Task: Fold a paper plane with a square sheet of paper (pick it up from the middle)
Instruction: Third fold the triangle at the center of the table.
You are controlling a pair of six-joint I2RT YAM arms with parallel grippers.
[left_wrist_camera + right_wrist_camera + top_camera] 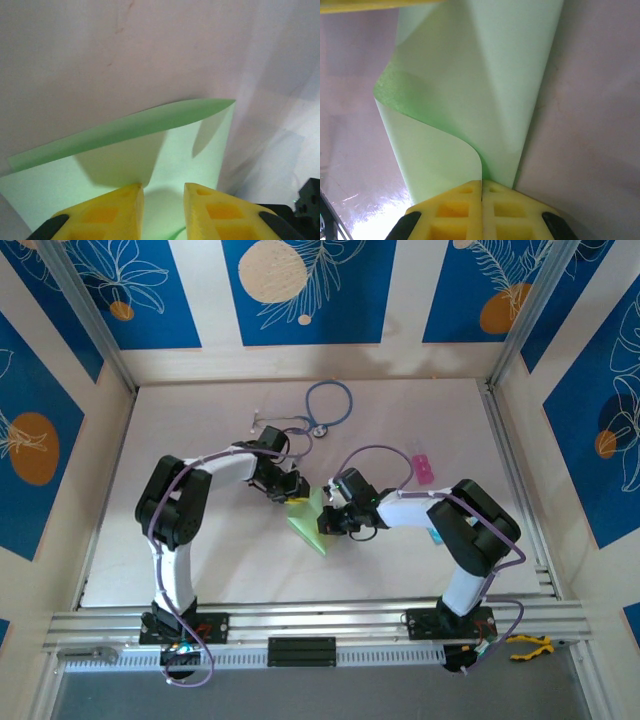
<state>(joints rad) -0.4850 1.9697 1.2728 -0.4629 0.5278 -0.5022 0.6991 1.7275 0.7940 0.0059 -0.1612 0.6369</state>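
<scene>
- The square sheet of paper [308, 521] lies near the middle of the top view, between the two arms. It is pale green and partly folded, and its narrow tip points toward the lower right of the frame.
- In the right wrist view the square sheet of paper [470, 75] rises from the bottom centre to the top edge. Its left side curls over in a soft roll, and a straight crease runs down its right half.
- In the left wrist view the sheet [150, 150] spreads across the lower half of the frame. A raised flap runs from the left edge to a point at the upper right and throws a shadow on the paper below it.
- The right gripper [482, 184] has its yellow fingers [450, 210] pressed together with no gap, pinching the lower edge of the sheet where the curl meets the crease. In the top view the right gripper [330, 521] touches the sheet's right side.
- The left gripper [163, 210] has its yellow fingers [107, 215] a narrow gap apart, with green paper showing between them. They are not pinched on the sheet. In the top view the left gripper [293, 494] sits at the sheet's upper left edge.
- The pale table [200, 420] carries the sheet.
- A stethoscope [326, 404] lies above centre in the top view, well apart from the paper.
- A small pink block [423, 470] sits right of centre, near the right arm.
- Yellow-handled pliers [529, 645] rest at the lower right, on the rail by the right arm's base.
</scene>
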